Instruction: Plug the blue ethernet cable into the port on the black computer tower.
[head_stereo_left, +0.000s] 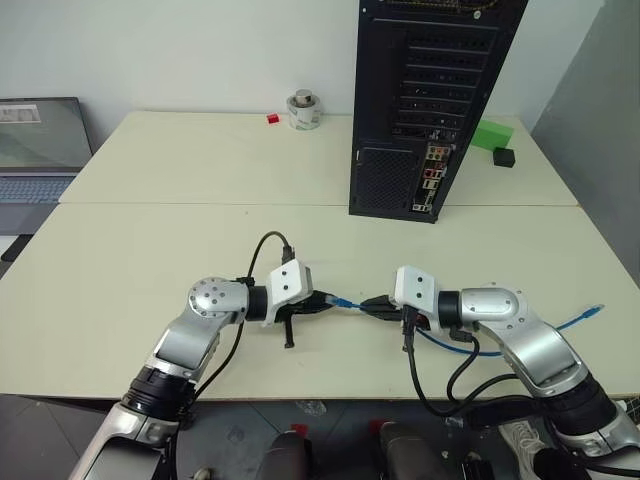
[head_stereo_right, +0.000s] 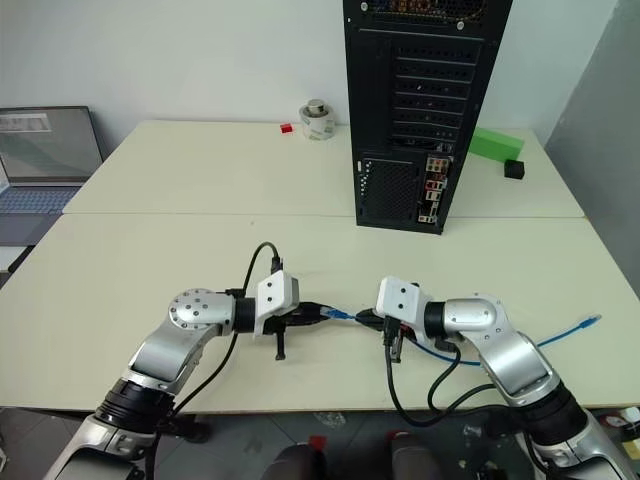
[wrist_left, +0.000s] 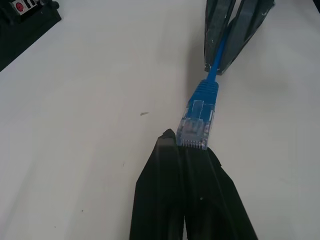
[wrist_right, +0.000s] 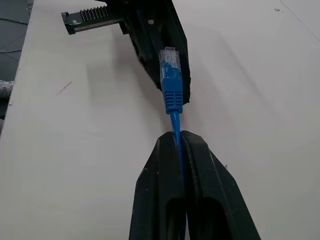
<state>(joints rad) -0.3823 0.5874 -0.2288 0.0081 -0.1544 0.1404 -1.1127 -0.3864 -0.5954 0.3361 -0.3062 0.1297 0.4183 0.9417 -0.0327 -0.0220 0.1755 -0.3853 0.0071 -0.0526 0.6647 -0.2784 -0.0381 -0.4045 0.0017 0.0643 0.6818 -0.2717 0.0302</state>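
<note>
Handover of plug, mid-surface
My right tool (wrist_right: 176, 137) pinches the blue ethernet cable (wrist_right: 172, 92); left tool (wrist_left: 186, 145) closed at plug tip. Regrip squarely before approaching black computer tower (head_stereo_left: 425, 110).

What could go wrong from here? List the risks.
1. The left gripper meets only the tip of the clear plug, so it could slip out in the handover.
2. The right gripper pinches the thin blue ethernet cable, which could slide or kink.
3. The black computer tower stands far off, so a loose plug could twist before reaching a port.
</note>
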